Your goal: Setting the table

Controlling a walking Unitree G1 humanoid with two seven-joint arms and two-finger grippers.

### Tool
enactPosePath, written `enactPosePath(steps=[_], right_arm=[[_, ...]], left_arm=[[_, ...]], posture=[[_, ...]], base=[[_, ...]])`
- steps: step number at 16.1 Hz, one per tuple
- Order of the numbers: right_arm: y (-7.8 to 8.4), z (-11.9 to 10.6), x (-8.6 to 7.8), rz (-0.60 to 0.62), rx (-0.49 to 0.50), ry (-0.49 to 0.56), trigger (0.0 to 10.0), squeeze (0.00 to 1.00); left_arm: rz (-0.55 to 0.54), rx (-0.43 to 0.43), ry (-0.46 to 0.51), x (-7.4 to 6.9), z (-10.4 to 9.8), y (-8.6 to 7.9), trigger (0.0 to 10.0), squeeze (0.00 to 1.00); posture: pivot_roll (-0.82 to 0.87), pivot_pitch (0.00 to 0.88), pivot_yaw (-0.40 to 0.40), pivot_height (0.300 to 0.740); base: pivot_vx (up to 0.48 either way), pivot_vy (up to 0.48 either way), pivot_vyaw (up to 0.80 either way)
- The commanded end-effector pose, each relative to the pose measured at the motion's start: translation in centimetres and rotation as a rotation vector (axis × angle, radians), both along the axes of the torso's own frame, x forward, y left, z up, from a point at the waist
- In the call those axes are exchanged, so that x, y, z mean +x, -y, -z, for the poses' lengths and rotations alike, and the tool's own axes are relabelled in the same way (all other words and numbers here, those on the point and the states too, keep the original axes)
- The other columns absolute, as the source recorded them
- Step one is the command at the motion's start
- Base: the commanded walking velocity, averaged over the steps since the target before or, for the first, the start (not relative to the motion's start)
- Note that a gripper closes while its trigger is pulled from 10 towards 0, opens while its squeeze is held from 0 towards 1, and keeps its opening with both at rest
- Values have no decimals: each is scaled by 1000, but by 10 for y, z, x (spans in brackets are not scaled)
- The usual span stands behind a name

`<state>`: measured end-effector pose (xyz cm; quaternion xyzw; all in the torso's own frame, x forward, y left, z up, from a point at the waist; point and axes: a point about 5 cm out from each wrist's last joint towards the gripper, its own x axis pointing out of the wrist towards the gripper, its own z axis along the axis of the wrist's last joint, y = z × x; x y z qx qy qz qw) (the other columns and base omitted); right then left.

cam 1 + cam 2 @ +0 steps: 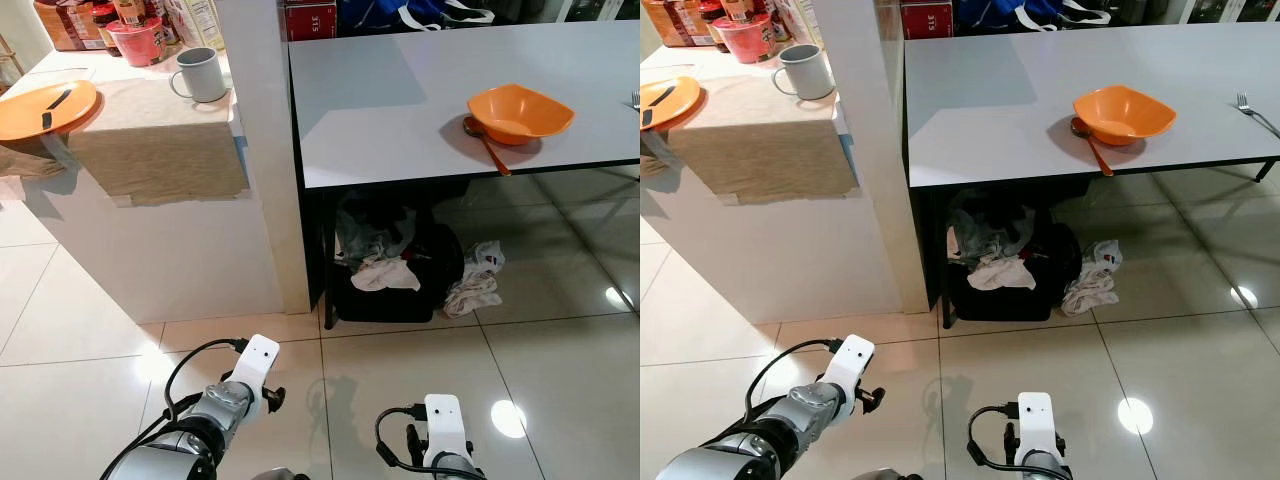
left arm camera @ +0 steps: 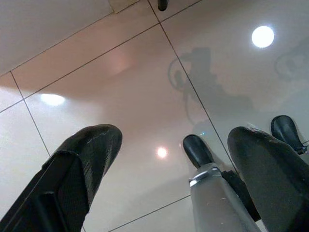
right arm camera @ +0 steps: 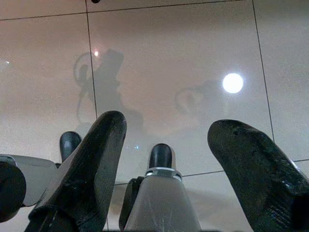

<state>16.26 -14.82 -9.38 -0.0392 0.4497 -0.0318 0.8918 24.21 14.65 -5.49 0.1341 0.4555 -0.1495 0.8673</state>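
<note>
Under the grey table a black basket (image 1: 388,296) stands on the glossy tiled floor (image 1: 560,370), heaped with crumpled clothes (image 1: 385,272). A white cloth (image 1: 476,285) lies on the tiles just right of it. A white pillar (image 1: 265,150) rises beside the table's left edge. At the far left, food packets (image 1: 75,22) and a pink tub (image 1: 137,42) stand at the back of the counter.

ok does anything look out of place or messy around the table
Yes. Crumpled clothes spill out of a dark bag under the grey table, and one white piece lies on the tiles beside it. On the counter, the beige cloth hangs unevenly over the edge. The orange bowl sits beside a spoon.
</note>
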Motion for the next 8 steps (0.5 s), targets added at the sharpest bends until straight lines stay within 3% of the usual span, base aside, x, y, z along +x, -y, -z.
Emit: enactPosePath(steps=[1,8], right_arm=[[0,1,-2,-2,-6,-11,10000,0],[3,1,-2,0,-13,-14,10000,0]], left_arm=[[-6,14,-4,1,0,-1,10000,0],[-12,12,-4,0,0,0,10000,0]], posture=[[-9,0,75,740],[-6,0,70,740]], base=[[0,0,0],[0,0,0]])
